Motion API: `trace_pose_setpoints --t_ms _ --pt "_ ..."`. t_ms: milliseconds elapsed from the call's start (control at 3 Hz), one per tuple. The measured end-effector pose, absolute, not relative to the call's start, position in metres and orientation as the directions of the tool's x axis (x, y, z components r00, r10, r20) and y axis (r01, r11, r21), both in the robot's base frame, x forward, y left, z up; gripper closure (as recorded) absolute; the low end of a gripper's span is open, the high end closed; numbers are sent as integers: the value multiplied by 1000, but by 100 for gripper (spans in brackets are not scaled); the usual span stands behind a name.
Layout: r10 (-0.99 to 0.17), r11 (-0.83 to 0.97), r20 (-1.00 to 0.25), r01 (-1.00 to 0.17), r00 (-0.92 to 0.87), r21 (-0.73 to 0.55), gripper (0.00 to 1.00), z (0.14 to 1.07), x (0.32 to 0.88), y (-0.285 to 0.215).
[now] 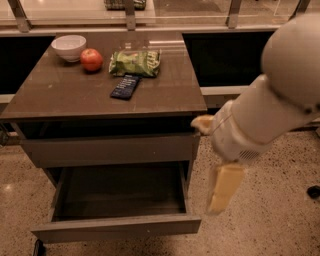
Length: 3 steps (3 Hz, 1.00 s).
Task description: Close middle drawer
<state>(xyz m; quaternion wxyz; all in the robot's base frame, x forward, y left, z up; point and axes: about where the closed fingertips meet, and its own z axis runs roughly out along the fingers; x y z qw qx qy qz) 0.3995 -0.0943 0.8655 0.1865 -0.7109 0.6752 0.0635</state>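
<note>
Grey-brown flat front panel closest to me: that's the middle drawer (pixel 117 227), pulled well out from the cabinet, dark boxy interior exposed, nothing I can make out inside. To the right of it, over the speckled floor (pixel 265 225), I see my gripper (pixel 206 166), off the cabinet's right front corner and touching neither drawer. Its pale yellow fingers (pixel 224 189) are spread wide; one hangs down beside the pulled-out drawer's right end, the other pokes left near the edge of the cabinet top. Nothing is held between them. The white arm (pixel 280 95) runs up and right from there, large in view. Above the pulled-out drawer is the upper drawer (pixel 110 150) with a taller front, which stands slightly proud of the frame. On the brown cabinet top (pixel 60 95), front to back: a dark flat rectangular item (pixel 125 86), a green snack bag (pixel 136 62) just behind it, a red apple (pixel 91 59) left of the bag, and a white bowl (pixel 69 47) touching or just beside the apple. Farthest back is a rail with metal posts (pixel 130 12).
</note>
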Motion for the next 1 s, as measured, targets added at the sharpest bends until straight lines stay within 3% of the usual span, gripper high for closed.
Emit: trace_pose_setpoints --t_ms 667,1000 --pt "-907 -127 -388 -985 163 -118 0 827 388 -67" --pt "-876 -192 -432 -977 213 -92 0 791 390 -19"
